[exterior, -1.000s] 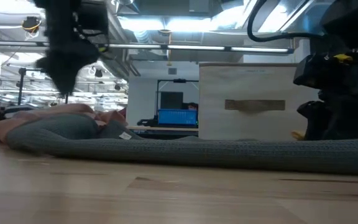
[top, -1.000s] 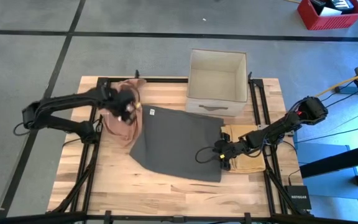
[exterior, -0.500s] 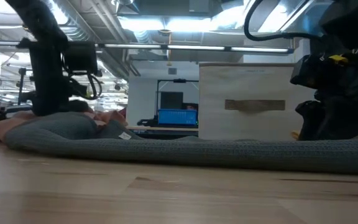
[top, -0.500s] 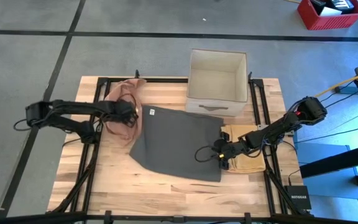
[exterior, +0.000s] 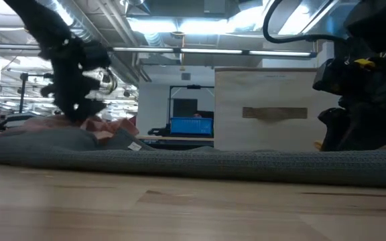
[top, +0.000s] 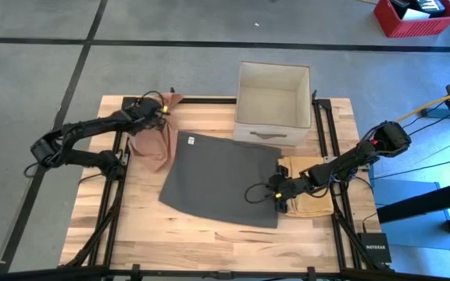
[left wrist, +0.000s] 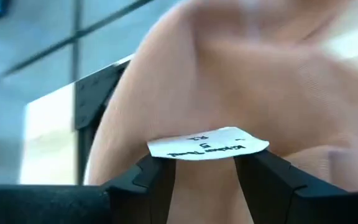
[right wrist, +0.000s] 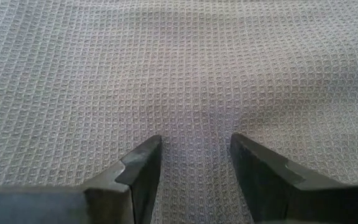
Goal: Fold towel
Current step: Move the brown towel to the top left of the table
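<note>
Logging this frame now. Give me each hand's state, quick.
Left hand: open, over the pink towel, its tag between the fingers; a grip cannot be told.
Right hand: open, holding nothing, on the grey towel.

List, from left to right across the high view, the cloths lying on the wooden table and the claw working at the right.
Pink crumpled cloth → dark grey waffle-weave towel → right claw → tan folded cloth.

Open beige box (top: 274, 100) at table's (top: 209, 234) far edge; red crate (top: 414, 17) on floor.
</note>
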Robot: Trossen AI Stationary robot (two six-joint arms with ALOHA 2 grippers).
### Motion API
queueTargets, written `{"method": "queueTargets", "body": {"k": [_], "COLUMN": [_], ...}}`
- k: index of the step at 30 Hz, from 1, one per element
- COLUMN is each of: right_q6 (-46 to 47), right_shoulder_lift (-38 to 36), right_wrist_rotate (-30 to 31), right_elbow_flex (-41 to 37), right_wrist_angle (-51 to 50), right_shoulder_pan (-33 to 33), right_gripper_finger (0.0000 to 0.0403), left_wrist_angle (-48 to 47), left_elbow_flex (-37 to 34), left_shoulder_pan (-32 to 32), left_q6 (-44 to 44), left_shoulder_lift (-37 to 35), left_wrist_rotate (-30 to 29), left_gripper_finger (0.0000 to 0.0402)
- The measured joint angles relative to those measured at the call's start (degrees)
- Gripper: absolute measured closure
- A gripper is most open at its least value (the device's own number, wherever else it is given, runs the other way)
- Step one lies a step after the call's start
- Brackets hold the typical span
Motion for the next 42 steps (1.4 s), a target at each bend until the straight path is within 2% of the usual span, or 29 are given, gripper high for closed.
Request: {"method": "queueTargets", "body": {"k": [3, 5, 8, 10, 11, 14, 17, 23, 30, 36, 42], "right_q6": [0.0, -0.02, -0.02, -0.02, -0.02, -0.02, -0.02, 0.0, 0.2, 0.22, 1.07], "right_shoulder_lift": [-0.04, -0.04, -0.04, -0.07, -0.05, -0.07, -0.08, -0.11, -0.11, -0.11, -0.11], "right_wrist_rotate": [0.17, 0.18, 0.18, 0.17, 0.17, 0.17, 0.17, -1.12, -4.52, -9.62, -9.96], "right_elbow_flex": [0.0, 0.02, 0.04, 0.07, 0.07, 0.11, 0.11, 0.11, 0.13, 0.13, 0.13], "right_wrist_angle": [0.02, 0.04, 0.23, 0.32, 0.4, 0.5, 0.56, 2.22, 3.15, 3.1, 2.93], "right_shoulder_pan": [0.0, 0.0, 0.0, 0.0, 0.0, 0.0, 0.0, 0.0, 0.04, 1.02, 6.49], "right_gripper_finger": [0.0205, 0.0205, 0.0205, 0.0205, 0.0205, 0.0205, 0.0205, 0.0205, 0.0205, 0.0205, 0.0205], "left_wrist_angle": [-4.33, -4.77, -4.57, -5.67, -6.38, -6.89, -6.45, -3.61, -2.69, 6.99, 17.46], "left_elbow_flex": [4.19, 6.09, 6.58, 6.57, 6.3, 4.79, 3.21, -0.67, -3.26, -3.12, -3.24], "left_shoulder_pan": [-2.24, -5.78, -13.93, -20.9, -24.58, -35.03, -42.45, -51.36, -62.82, -74.0, -84.23], "left_q6": [-1.02, -1.5, -3.36, -6.56, -8.09, -12.56, -17.56, -28.84, -45.95, -61.41, -76.75], "left_shoulder_lift": [-2.93, -5.77, -9.28, -9.93, -9.96, -8.91, -7.03, -1.29, 6.26, 8.48, 11.88], "left_wrist_rotate": [8.97, 18.2, 34.28, 40.17, 41.06, 41.13, 39.65, 37.32, 36.62, 36.55, 35.18], "left_gripper_finger": [0.0247, 0.0247, 0.0247, 0.0247, 0.0247, 0.0247, 0.0247, 0.0247, 0.0247, 0.0247, 0.0247]}}
